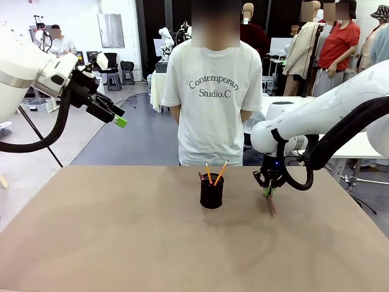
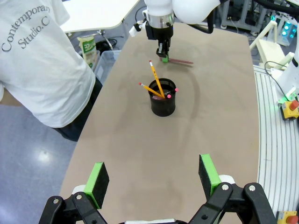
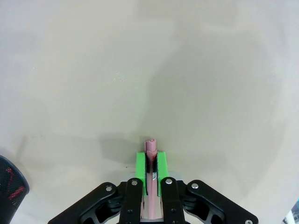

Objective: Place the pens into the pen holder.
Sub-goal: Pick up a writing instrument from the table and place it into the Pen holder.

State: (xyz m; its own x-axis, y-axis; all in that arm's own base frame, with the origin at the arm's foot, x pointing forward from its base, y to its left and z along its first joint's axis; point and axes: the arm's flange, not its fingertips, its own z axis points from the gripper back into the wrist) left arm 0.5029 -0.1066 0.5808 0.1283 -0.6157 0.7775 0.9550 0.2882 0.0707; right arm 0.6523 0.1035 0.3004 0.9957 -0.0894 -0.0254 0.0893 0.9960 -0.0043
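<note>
Brown worktop (image 1: 121, 243) carries the black mesh pen holder (image 1: 211, 193) near its middle, two orange-yellow pencils (image 1: 214, 173) standing tilted in it; a person in a white T-shirt (image 1: 213, 91) stands at the far edge. Right tool (image 1: 268, 191) is down at the worktop just right of the holder, jaws clamped on the brownish-pink pen (image 3: 150, 149), which lies flat on the surface. Left tool (image 2: 154, 179) hangs raised well off to the left, jaws fully spread, gripping nothing.
</note>
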